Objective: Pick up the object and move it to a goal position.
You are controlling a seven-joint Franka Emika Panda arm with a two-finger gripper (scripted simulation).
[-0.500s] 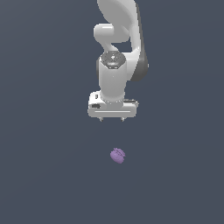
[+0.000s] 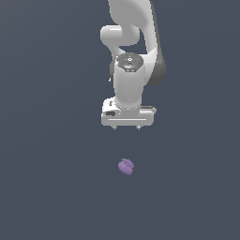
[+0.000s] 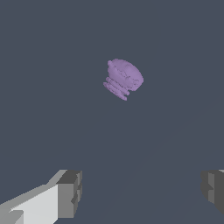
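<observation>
A: status on the pick?

B: nothing grasped yet. gripper (image 2: 127, 127) hangs above the floor (image 2: 47, 187), jaws spread wide and empty. in the wrist view the two fingertips (image 3: 70, 192) sit far apart with only bare floor between them

A: where's the object?

B: purple lumpy blob (image 2: 125, 166) resting on the floor, well apart from the jaws, not touching anything. it lies ahead of the jaw gap rather than inside it: the wrist view shows the blob (image 3: 124, 78) off beyond the fingertips, roughly in line with the middle of the opening

A: so what's left?

B: my read is basically everything. approach is partway at best. still to do: bring the jaws over the blob so it sits between the pads, descend, close, lift, carry to goal

A: goal visible?

B: no marker in either view, can't say where it is

A: any risk on the grasp?

B: blob is small against the jaw opening and rounded with ridges, so I'd guess an off-centre close could squirt it sideways. centring before descent matters most
</observation>
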